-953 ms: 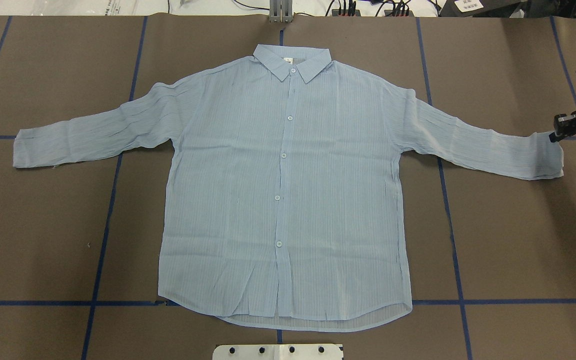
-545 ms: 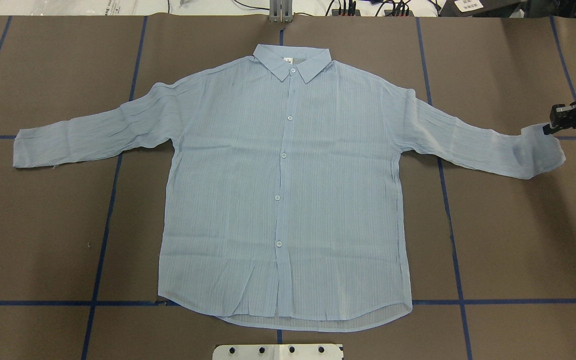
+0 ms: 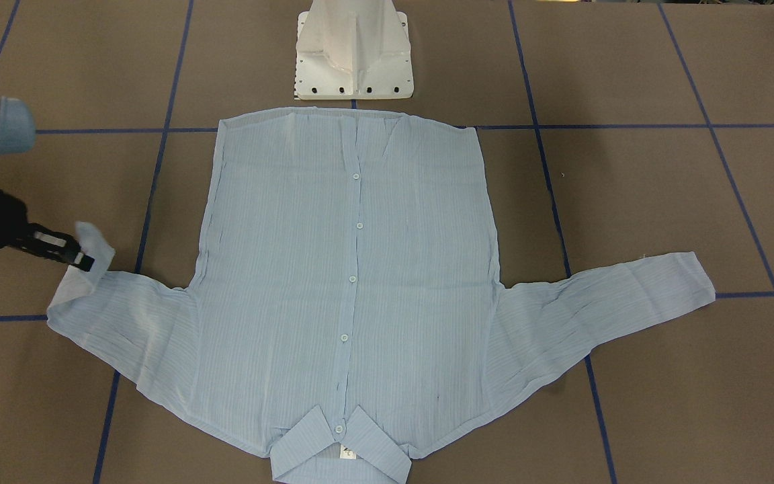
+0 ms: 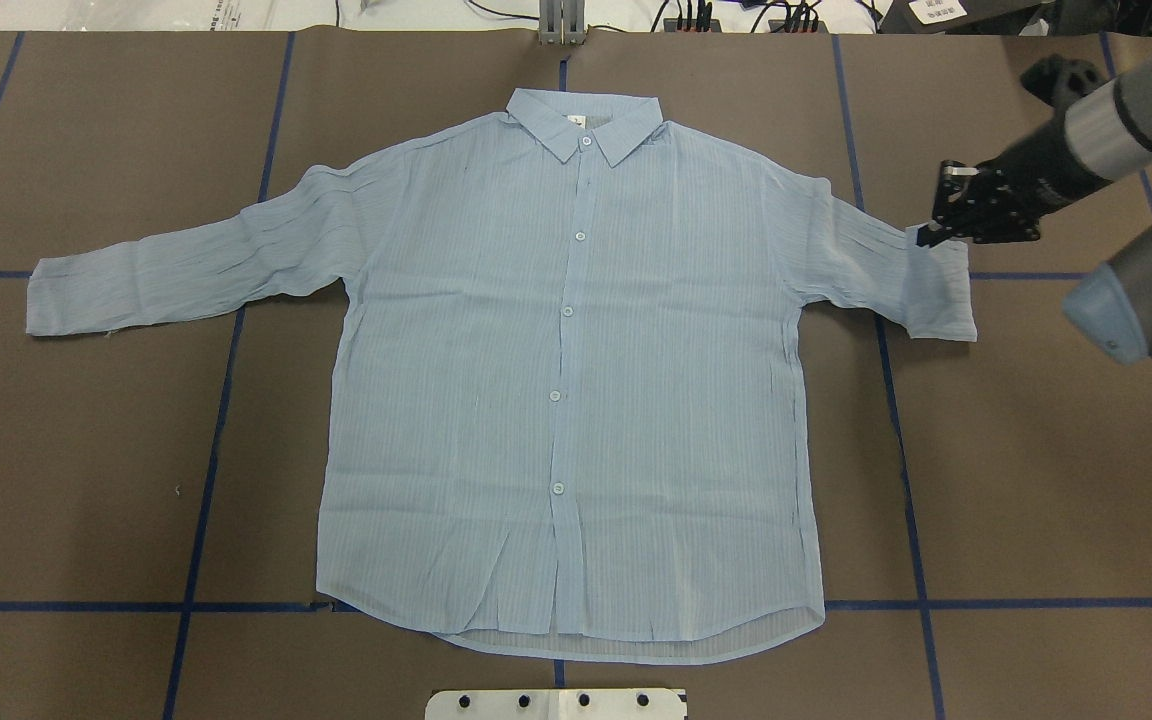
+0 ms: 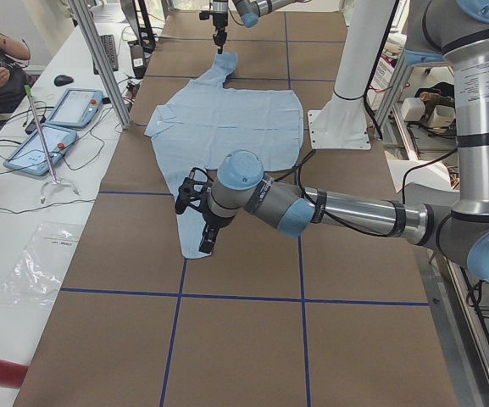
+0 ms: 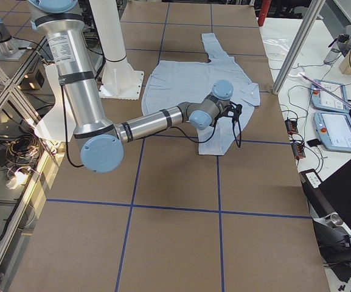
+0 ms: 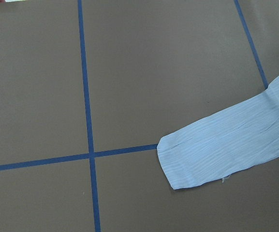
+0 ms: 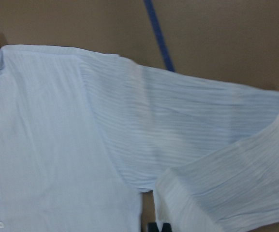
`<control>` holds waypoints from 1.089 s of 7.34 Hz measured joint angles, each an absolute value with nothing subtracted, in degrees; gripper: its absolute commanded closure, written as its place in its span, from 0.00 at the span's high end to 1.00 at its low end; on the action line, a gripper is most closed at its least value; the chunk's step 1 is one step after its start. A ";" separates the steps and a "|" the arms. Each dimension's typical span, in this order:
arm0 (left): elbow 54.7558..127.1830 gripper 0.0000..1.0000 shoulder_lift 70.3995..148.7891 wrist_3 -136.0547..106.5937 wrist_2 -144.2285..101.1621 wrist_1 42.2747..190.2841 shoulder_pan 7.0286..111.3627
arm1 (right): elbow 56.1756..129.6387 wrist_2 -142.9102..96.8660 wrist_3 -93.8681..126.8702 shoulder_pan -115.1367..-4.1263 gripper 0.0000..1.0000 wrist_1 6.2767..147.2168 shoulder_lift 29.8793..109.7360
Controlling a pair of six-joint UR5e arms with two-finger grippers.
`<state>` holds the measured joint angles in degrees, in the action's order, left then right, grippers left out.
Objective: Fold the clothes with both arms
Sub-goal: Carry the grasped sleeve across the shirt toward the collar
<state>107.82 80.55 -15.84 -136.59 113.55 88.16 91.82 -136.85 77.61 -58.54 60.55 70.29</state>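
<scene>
Pale-blue striped shirt (image 4: 636,400) flat, buttoned; sleeve (image 4: 886,285) doubled back in right tool (image 4: 926,236).

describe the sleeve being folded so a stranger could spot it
Find the light blue shirt spread on the brown table. Its sleeve on the robot's right has its cuff pinched by the right gripper; unlike the flat other sleeve, it is doubled back.

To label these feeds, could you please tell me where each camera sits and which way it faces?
Overhead: behind the robot, looking forward and down at the shirt; right arm enters right.
Front: opposite, facing the base; right gripper appears left.
Left side: table's end; left arm near.
Right side: other end; right arm near.
Left wrist: down on one cuff.
Right wrist: down on the folded sleeve.
Overhead and front share the whole shirt, from opposite sides.
</scene>
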 measured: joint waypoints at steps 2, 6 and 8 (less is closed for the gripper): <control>107.45 1.00 80.38 -16.04 -136.51 115.30 88.15 | 87.88 -125.19 93.97 -49.26 0.00 61.00 57.14; 107.32 1.00 80.18 -16.00 -136.49 115.74 88.16 | 65.41 -114.14 100.81 -39.51 0.00 60.52 33.99; 107.32 1.00 80.16 -15.98 -136.49 115.75 88.16 | 60.71 -112.26 100.95 -37.68 0.00 60.23 29.95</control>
<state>107.32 80.16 -15.98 -136.49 115.75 88.16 60.71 -112.26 100.95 -37.68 60.23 29.95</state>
